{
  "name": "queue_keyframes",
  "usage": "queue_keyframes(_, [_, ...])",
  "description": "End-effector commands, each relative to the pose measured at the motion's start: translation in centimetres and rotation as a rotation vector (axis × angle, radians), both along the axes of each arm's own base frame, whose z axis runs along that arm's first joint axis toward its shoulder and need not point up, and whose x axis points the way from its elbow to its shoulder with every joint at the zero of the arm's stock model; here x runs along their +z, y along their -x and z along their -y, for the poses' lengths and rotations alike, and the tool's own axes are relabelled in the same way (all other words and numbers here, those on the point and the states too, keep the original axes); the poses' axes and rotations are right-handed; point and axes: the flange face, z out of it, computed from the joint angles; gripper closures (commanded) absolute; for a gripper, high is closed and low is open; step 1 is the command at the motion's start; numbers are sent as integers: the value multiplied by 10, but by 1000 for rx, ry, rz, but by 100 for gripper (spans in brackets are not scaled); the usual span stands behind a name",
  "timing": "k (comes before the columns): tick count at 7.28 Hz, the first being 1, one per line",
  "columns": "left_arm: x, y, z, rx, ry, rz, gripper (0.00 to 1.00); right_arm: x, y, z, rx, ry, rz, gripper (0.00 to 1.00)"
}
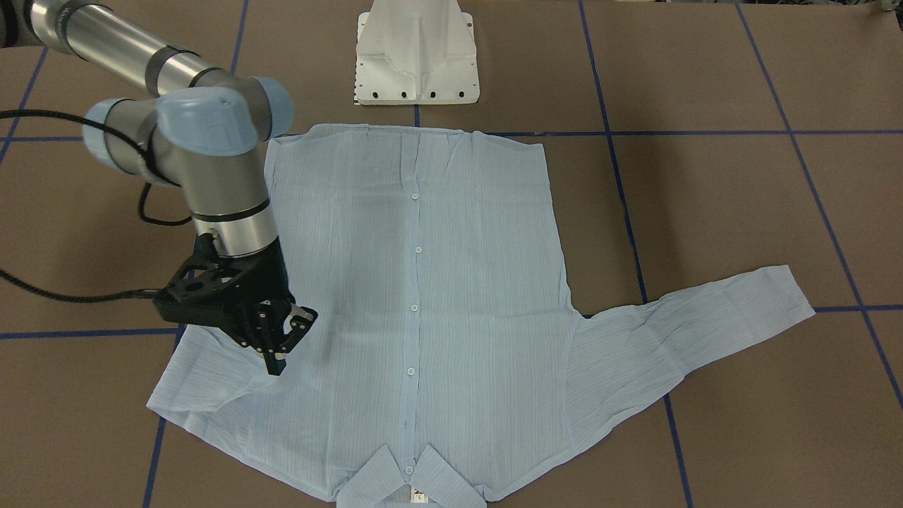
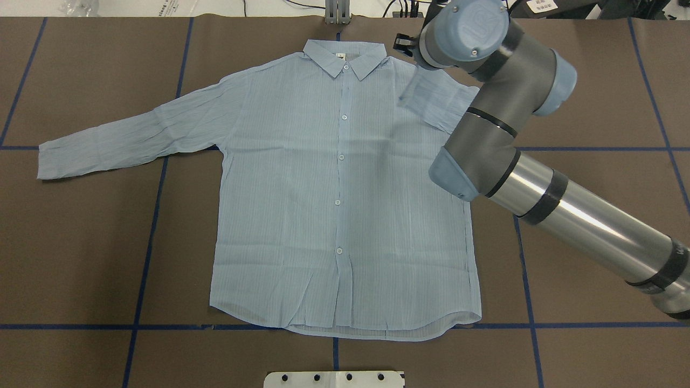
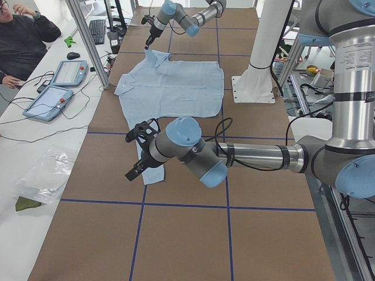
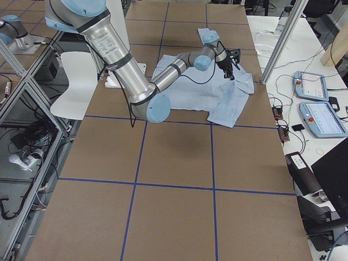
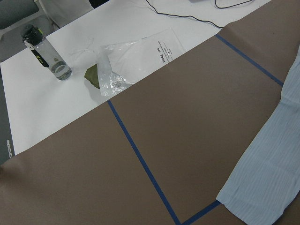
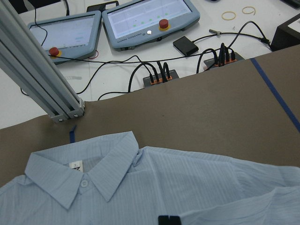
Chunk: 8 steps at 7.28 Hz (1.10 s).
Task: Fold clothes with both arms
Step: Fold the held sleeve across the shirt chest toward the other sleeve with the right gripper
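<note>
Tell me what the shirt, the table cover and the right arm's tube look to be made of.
Shirt: thin woven cloth, probably cotton or a blend; crinkled, finely striped, matte, and the brown shows faintly through at the hem. Table cover: brown paper or card, flat and matte; the blue lines look like tape. Right arm's tube: bare metal, likely aluminium, with a bright streak of glare.

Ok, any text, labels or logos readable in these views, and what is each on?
"UR", faint and not certain, moulded on the right arm's joint cap.
Neck label of the shirt: dark mark, unreadable.
Plastic bag: printed lines, blurred.
Sticker on the right arm: too small.
Another sticker on the left arm: too small.
</note>
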Motion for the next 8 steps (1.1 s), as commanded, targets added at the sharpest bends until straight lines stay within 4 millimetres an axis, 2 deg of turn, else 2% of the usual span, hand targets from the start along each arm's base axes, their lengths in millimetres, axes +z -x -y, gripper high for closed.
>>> queue_keyframes(1, [-4,0,-1,-1,-27,3,0,-76,76,22,147,36,17,100])
queue_keyframes(2, [-3,-1,0,2,-29,3,0,-95,105,16,144,27,2,100])
queue_keyframes(3, [-2,-1,-1,2,-25,3,0,-97,128,-5,134,16,6,100])
queue_keyframes(4, [0,-1,-1,2,-23,2,0,-117,142,-17,150,-1,25,100])
queue_keyframes(6, [1,-1,-2,2,-20,2,0,-143,176,-17,134,11,1,100])
queue_keyframes(8, [1,-1,-2,2,-18,2,0,-149,205,-39,112,30,11,100])
